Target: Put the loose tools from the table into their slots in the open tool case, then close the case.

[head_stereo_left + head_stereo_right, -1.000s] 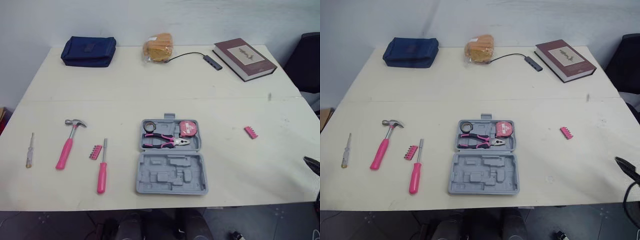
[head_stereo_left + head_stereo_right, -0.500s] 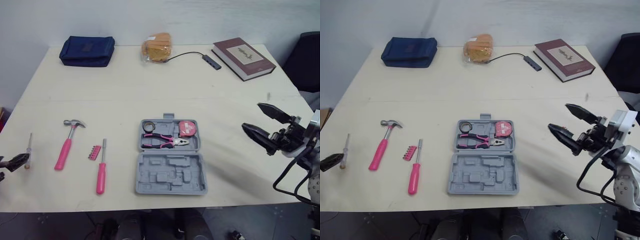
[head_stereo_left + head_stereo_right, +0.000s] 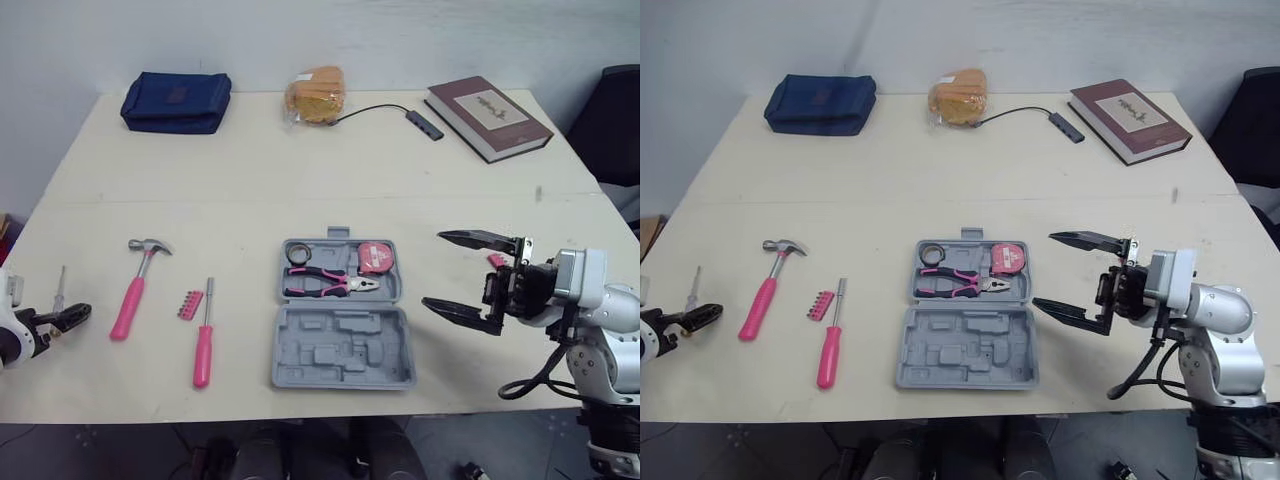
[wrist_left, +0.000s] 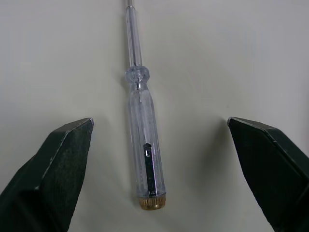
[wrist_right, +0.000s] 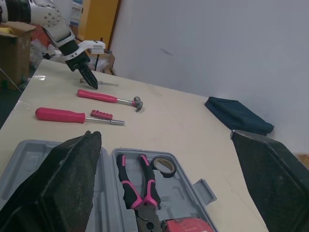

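The open grey tool case [image 3: 343, 345] lies at the table's front middle. Pink pliers [image 3: 330, 283], a tape measure [image 3: 374, 257] and a tape roll [image 3: 298, 252] sit in its far half. Left of it lie a pink screwdriver [image 3: 204, 340], a pink bit strip [image 3: 190, 305], a pink hammer [image 3: 135, 285] and a clear tester screwdriver [image 4: 140, 125]. My left gripper [image 4: 159, 123] is open, its fingers either side of the tester's handle. My right gripper [image 3: 432, 270] hovers wide open just right of the case. A second pink bit strip [image 3: 494, 260] peeks out behind it.
Along the table's far edge lie a blue pouch [image 3: 177, 101], a bag of yellow goods [image 3: 316, 95], a cabled hub [image 3: 423, 123] and a brown book [image 3: 487, 117]. A black chair [image 3: 615, 120] stands off the right side.
My right gripper has swung left and higher, close to the case's right side. My left gripper has come further over the table's left edge to the tester screwdriver's handle end.
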Available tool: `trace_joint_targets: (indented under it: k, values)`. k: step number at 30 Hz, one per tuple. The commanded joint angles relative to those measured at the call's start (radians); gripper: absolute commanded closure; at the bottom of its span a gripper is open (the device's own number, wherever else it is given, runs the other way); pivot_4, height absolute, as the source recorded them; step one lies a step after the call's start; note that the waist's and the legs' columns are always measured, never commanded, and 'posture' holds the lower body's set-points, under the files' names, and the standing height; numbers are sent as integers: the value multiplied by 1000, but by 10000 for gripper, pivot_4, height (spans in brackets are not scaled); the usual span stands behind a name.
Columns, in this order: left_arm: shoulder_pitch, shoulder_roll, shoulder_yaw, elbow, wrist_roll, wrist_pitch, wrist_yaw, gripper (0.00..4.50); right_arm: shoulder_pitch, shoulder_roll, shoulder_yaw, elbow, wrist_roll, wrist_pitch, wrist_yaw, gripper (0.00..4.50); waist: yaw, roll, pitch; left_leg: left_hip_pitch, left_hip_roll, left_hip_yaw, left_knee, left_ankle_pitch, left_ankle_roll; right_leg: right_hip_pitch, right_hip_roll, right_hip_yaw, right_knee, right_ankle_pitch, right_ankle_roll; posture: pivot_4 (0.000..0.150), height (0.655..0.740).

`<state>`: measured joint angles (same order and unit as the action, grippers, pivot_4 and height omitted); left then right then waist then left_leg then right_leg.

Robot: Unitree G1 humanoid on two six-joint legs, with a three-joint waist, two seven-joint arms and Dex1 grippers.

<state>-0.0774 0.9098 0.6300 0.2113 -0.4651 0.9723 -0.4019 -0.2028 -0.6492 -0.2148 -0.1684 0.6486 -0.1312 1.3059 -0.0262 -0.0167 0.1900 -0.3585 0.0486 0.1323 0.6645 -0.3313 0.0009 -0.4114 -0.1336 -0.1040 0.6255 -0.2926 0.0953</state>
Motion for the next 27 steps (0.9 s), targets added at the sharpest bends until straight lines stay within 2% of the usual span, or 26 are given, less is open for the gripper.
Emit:
trace_joint_targets:
  k: [1, 8, 11, 15, 18, 20, 23, 27]
  values:
    - [2, -27, -16, 34, 12, 6, -4, 12695, 8, -8, -26, -30, 6, -15, -7, 0, 0, 0, 0, 0, 0, 0, 0, 0, 0, 0, 0, 0, 0, 0, 0, 1500, 7400]
    - [-6, -64, 2, 31, 25, -76, 0, 44627, 40, -21, -61, -7, -28, -44, -29, 0, 16, 1, -1, 0, -1, 1, 0, 0, 1, 0, -2, 0, 0, 0, 0, 1500, 7400]
    - [-28, -91, 35, -11, 29, -257, -24, 44627, 52, -32, -80, 5, -43, -59, -30, 0, 24, 1, -1, 1, -1, 1, 0, 0, 1, 0, -2, 0, 0, 0, 0, 1500, 7400]
    - [-39, -117, 11, -129, 23, -510, -156, 44627, 82, -57, -105, 22, -55, -87, -14, 0, 30, -5, -2, -1, 0, 0, 1, 0, 0, 0, -3, -1, -1, 0, 0, 1500, 7400]
    - [-46, -99, -119, -205, 104, -736, -279, 44627, 102, -86, -132, 62, -74, -129, 10, 0, 26, -6, -2, -1, -1, 0, 1, 0, 1, 1, -2, -1, -3, 1, 1, 1500, 7400]
    - [-90, -106, -192, -233, 104, -806, -343, 44627, 112, -101, -152, 89, -80, -148, 17, 0, 25, -5, -2, -1, -1, 1, 1, 0, 1, 1, 0, -1, -3, 1, 1, 1500, 7400]
    - [-149, -101, -316, -273, 120, -872, -442, 44627, 134, -119, -173, 110, -81, -164, 25, 0, 25, -5, -2, -1, -1, 2, 1, 0, 2, 1, 2, -1, -3, 1, 1, 1500, 7400]
    - [-226, -70, -534, -401, 147, -849, -596, 44627, 202, -124, -201, 108, -89, -186, 20, 0, 24, -5, -2, -1, -1, 3, 1, 0, 2, 1, 4, 0, -3, 1, 1, 1500, 7400]
